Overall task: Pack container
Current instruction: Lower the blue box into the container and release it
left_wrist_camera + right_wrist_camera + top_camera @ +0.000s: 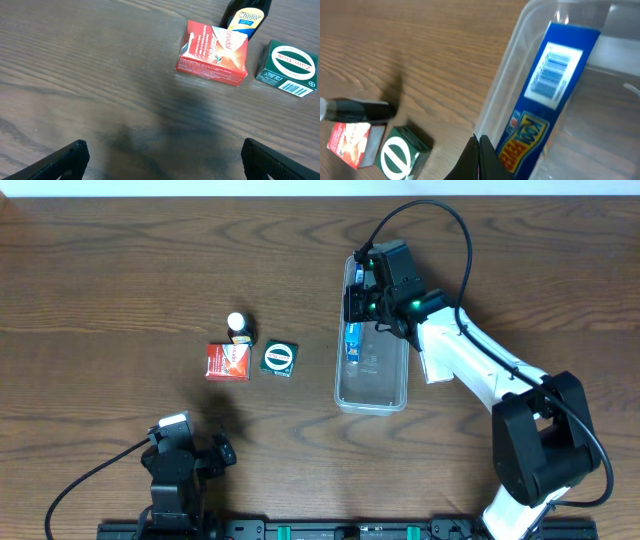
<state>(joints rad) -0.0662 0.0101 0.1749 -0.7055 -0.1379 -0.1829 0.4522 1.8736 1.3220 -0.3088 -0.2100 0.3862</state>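
Container (372,370) lay lengthwise on the table (120,260), right of centre, long axis running far to near. Blue box (552,85) stood on edge inside, against the left wall at the far end, barcode up. Rest of the bin looked bare in overhead view.

R gripper (479,152) hung over the far end, just at the left wall beside the blue box. Jaws pressed together w/ only a thin seam between, nothing seen pinched. Couldn't tell if the tips touched the wall or the box.

L gripper (162,157) sat low at the near-left edge of the table, well apart from the bin. Jaws spread wide, fingers (67,159) at both bottom corners of the wrist view, bare wood between.

Three items sat grouped left of the bin: red box (212,52), green box (287,67) just to its right, dark bottle (247,15) w/ yellow label behind them, near the red box's far edge.
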